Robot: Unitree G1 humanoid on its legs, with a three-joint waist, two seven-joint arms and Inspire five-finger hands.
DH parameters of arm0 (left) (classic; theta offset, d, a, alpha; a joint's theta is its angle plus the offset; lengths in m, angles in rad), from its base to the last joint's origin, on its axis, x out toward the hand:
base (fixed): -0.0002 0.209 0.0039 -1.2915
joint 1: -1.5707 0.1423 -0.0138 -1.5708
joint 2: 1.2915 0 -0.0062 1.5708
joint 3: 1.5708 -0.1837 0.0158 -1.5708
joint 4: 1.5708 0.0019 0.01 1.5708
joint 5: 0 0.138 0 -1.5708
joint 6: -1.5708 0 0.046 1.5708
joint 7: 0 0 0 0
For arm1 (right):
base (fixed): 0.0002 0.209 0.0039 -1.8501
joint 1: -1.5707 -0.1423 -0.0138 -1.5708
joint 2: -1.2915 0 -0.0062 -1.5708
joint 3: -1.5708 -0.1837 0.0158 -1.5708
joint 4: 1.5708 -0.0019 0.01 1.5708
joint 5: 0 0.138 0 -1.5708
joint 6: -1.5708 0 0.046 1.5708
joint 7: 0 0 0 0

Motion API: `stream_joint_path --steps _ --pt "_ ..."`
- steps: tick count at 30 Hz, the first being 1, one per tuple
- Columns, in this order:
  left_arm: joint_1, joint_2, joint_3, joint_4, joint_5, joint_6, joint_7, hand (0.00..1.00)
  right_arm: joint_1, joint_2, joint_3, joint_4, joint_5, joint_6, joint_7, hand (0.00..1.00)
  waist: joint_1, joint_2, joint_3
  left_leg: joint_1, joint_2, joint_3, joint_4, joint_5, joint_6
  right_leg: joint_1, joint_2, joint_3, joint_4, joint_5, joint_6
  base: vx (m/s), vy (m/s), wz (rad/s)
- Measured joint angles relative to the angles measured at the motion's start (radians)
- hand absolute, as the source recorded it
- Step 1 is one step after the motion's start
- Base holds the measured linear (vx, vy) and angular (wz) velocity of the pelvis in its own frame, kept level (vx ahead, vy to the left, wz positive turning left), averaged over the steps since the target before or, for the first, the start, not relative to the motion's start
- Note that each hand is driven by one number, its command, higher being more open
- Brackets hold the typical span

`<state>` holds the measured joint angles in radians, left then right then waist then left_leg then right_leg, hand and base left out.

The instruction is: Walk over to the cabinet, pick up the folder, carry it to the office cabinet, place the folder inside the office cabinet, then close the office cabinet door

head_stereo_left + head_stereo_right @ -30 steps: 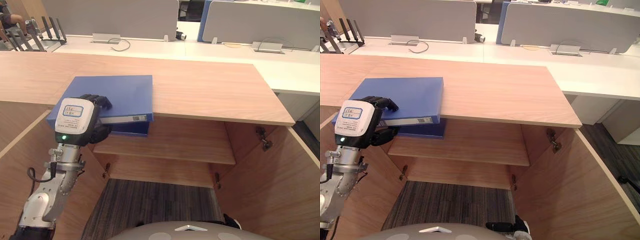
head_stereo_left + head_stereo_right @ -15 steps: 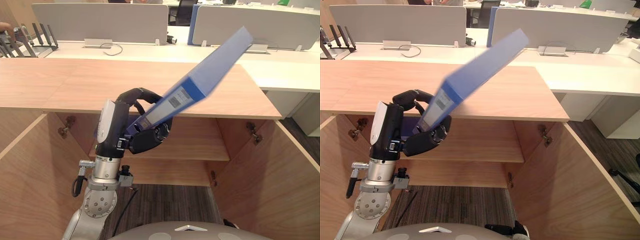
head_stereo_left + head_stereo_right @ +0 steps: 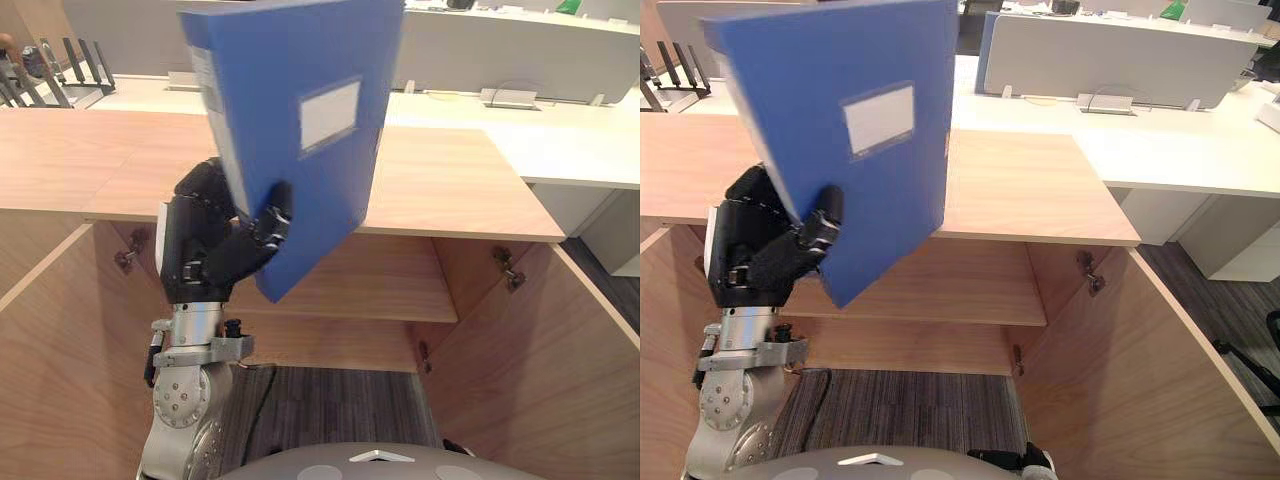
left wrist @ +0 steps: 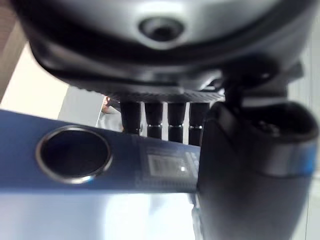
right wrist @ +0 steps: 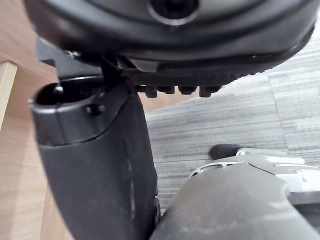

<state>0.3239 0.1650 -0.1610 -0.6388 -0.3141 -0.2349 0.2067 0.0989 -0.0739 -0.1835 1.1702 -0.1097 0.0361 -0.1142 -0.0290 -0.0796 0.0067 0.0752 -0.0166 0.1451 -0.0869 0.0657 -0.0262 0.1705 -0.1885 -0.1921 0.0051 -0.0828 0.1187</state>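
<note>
Folder (image 3: 300, 120), gripped in left hand (image 3: 205, 250), seemingly clears cabinet top (image 3: 450, 180).

The robot's left hand (image 3: 212, 245) is matte black and blocky, its casing broken by small metal links. At six o'clock from it runs the silver-grey arm (image 3: 168, 445), with a bolted metal wrist bracket (image 3: 205, 348) above a round joint disc (image 3: 180, 400) ringed with small dark screws. Seen close from its own wrist, the right hand (image 5: 95, 165) shows a broad, smooth black thumb beneath a dark rounded housing
</note>
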Motion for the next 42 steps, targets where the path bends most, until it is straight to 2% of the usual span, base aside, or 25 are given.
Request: stream_joint_path --steps 7,12,18,21,26,30,36,42 --pt "0.000 -0.039 0.007 0.001 -0.240 0.006 -0.091 0.00 0.000 0.000 0.006 -0.001 -0.001 0.000 0.017 1.00 -0.001 0.000 0.000 0.000 0.000 0.000 -0.003 0.000 0.000 0.000 0.000 0.000 0.002 0.000 0.000 0.00 0.000 0.00" --pt "0.000 -0.040 -0.058 0.005 -0.387 0.023 -0.171 0.00 -0.002 -0.004 0.027 -0.001 -0.003 -0.002 0.020 1.00 -0.002 0.001 -0.001 0.001 0.000 0.001 -0.003 0.001 0.001 -0.001 -0.001 0.000 0.003 0.000 0.000 0.00 0.000 0.00" --pt "0.000 -0.039 -0.139 0.055 -0.445 0.047 -0.220 0.00 -0.007 -0.012 0.049 -0.001 0.000 -0.003 0.026 1.00 -0.002 0.009 -0.013 0.000 0.001 0.006 -0.003 0.002 0.002 -0.006 0.000 0.003 0.007 0.000 0.000 0.00 0.000 -0.01" --pt "0.000 -0.039 -0.142 0.084 -0.471 0.066 -0.224 0.00 -0.004 -0.020 0.082 -0.018 0.020 -0.003 0.028 1.00 -0.003 0.013 -0.015 0.000 0.003 0.010 -0.003 0.004 0.003 -0.010 0.000 0.005 0.010 0.000 0.000 0.00 0.000 -0.04" --pt "0.034 -0.037 -0.119 0.094 -0.477 0.075 -0.230 0.00 0.113 -0.002 0.120 -0.310 0.170 0.002 0.049 1.00 -0.009 0.012 -0.015 0.000 -0.003 0.011 0.000 0.007 0.007 -0.014 0.000 0.006 0.011 0.000 0.000 0.00 0.000 0.00" --pt "0.059 -0.045 -0.047 0.094 -0.477 0.084 -0.238 0.00 0.163 0.020 0.112 -0.555 0.296 -0.004 0.061 1.00 -0.018 0.011 -0.014 0.000 -0.005 0.012 0.000 0.007 0.007 -0.016 -0.001 0.007 0.011 0.000 0.001 0.00 0.000 0.00" --pt "0.080 -0.082 0.067 0.093 -0.469 0.084 -0.241 0.00 0.204 0.080 0.036 -0.787 0.399 -0.023 0.063 1.00 -0.027 0.004 -0.010 -0.001 -0.006 0.018 0.001 0.000 0.000 -0.021 -0.001 0.015 0.011 0.001 0.002 0.00 0.000 -0.02" --pt "0.079 -0.110 0.158 0.089 -0.460 0.084 -0.241 0.00 0.204 0.089 -0.051 -0.970 0.505 -0.039 0.058 1.00 -0.033 0.004 -0.008 0.000 -0.006 0.032 0.002 -0.009 -0.001 -0.029 -0.001 0.031 0.008 0.003 0.004 0.03 0.006 -0.08"
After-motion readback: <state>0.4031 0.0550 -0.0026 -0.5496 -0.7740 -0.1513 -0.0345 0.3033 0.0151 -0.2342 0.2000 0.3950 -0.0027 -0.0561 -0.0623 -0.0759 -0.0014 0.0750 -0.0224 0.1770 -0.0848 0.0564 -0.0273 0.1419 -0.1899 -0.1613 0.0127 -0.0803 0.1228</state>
